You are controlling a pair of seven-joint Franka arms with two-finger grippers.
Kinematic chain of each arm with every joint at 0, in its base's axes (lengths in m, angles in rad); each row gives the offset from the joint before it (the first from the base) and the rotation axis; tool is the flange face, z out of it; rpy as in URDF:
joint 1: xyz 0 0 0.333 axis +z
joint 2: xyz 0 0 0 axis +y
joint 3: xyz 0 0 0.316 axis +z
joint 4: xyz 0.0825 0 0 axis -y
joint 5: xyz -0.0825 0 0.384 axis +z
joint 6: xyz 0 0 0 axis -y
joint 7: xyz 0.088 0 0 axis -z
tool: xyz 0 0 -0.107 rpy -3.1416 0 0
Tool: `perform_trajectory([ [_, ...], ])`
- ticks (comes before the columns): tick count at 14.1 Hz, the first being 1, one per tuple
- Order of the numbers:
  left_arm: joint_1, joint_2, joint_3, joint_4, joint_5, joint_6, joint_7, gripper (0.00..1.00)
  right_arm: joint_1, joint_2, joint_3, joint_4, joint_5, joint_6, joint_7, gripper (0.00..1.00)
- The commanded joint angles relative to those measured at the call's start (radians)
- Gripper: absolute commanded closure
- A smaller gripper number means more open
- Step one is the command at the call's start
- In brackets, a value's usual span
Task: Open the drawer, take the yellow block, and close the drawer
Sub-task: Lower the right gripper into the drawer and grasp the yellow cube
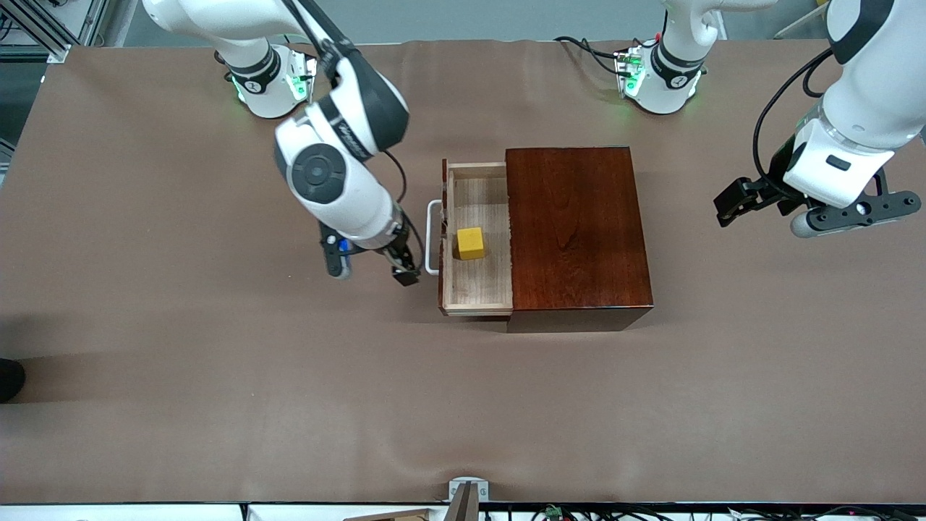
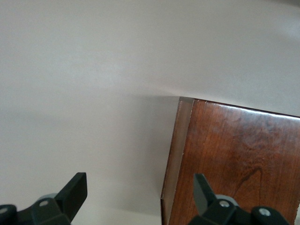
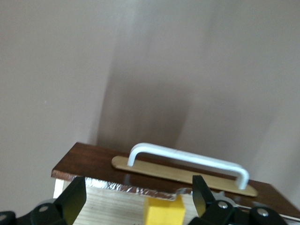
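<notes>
Right gripper (image 1: 376, 266) agape beside drawer (image 1: 477, 289) handle (image 1: 432, 237)

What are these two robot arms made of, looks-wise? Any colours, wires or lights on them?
Both arms are glossy white with dark grey joint bands and black cables. Each round base glows green. The right gripper and left gripper are black, with two flat jaws.

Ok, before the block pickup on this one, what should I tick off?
1. Drawer pulled out: ok.
2. Yellow block uncovered in the tray: ok.
3. Right gripper open, off the handle: ok.
4. Right gripper over the block: not ok, it sits beside the handle.
5. Left gripper open, waiting at its own end, away from the box: ok.
</notes>
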Motion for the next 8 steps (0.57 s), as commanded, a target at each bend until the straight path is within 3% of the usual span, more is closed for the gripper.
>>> perform_trajectory([
  [1, 0.014, 0.006, -0.001, -0.018, -0.010, 0.032, 0.007, 0.00, 0.039, 0.063, -0.004, 0.072, 0.018, 0.003, 0.030, 0.00],
  [8, 0.013, 0.025, -0.001, -0.001, -0.005, 0.037, 0.009, 0.00, 0.142, 0.100, -0.006, 0.069, 0.015, 0.052, 0.234, 0.00],
])
